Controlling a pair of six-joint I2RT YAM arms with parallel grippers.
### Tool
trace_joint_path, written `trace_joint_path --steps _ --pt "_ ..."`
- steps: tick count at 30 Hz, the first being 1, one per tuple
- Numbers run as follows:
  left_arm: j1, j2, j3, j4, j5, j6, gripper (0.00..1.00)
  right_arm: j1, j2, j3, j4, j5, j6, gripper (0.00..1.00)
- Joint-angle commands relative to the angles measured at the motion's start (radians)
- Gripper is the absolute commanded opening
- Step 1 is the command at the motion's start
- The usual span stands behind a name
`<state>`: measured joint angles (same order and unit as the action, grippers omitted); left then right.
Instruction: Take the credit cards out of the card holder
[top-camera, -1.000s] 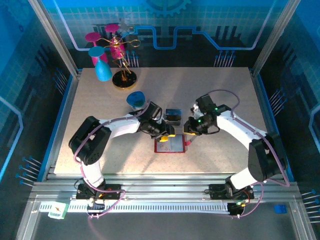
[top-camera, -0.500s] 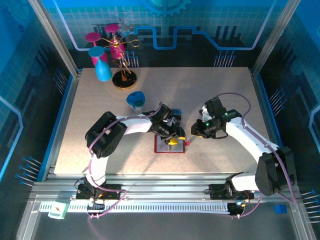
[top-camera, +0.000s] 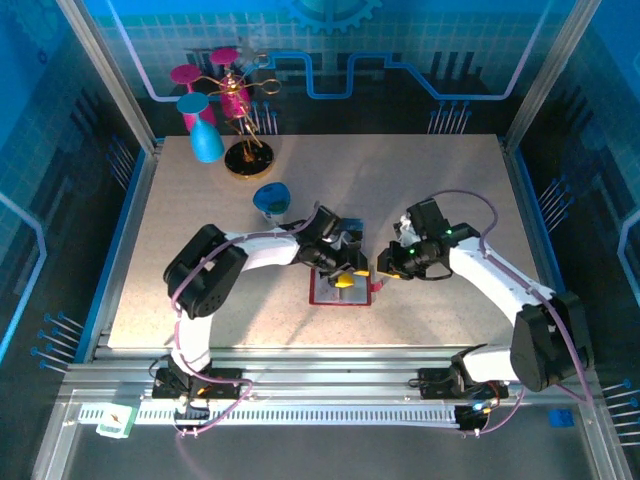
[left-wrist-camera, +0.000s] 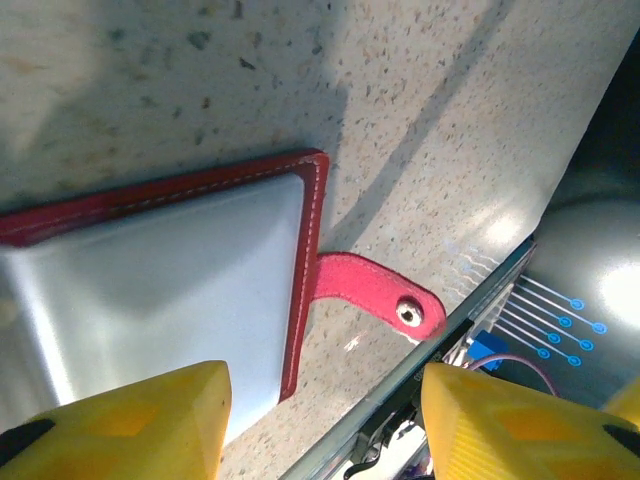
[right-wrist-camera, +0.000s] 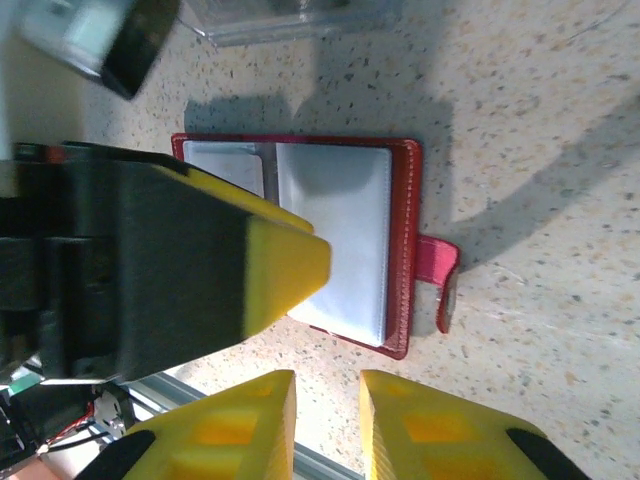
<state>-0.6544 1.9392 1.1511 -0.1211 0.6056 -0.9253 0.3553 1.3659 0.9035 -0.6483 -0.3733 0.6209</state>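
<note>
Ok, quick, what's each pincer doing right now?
Left pincer: open, empty, over the card holder.
Right pincer: barely open, holding nothing.

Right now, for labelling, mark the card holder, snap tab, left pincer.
card holder (right-wrist-camera: 335, 240), right wrist view, inner pocket.
snap tab (left-wrist-camera: 370, 290), left wrist view, red strap.
left pincer (left-wrist-camera: 325, 410), left wrist view, midway between fingertips.

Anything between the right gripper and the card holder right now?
Partly. The left gripper hangs over the card holder, its fingertips over the half beside the snap tab, covering part of that pocket. The rest of that pocket and the tab itself lie bare, with nothing visible between them and the right gripper.
</note>
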Motion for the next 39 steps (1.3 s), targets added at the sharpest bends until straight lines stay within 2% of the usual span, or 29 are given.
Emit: trace_joint_path --steps 1,6,13,22,33,39 --pt "0.039 -0.093 -0.067 -0.003 -0.028 0.007 0.54 0.037 0.055 0.030 0.036 -0.038 0.022 0.23" --pt "0.083 -0.178 -0.173 -0.007 -0.056 0.011 0.51 0.096 0.155 0.084 0.066 -0.048 0.030 0.23" --pt "0.110 -0.227 -0.267 -0.016 -0.087 0.009 0.35 0.167 0.298 0.129 0.163 -0.097 0.073 0.19" --pt "0.118 -0.208 -0.277 -0.058 -0.112 0.046 0.16 0.194 0.403 0.109 0.294 -0.155 0.130 0.17" --pt "0.121 -0.185 -0.271 -0.087 -0.119 0.063 0.13 0.200 0.472 0.100 0.342 -0.184 0.143 0.18" --pt "0.121 -0.182 -0.275 -0.084 -0.117 0.063 0.13 0.203 0.491 0.096 0.330 -0.173 0.132 0.21"
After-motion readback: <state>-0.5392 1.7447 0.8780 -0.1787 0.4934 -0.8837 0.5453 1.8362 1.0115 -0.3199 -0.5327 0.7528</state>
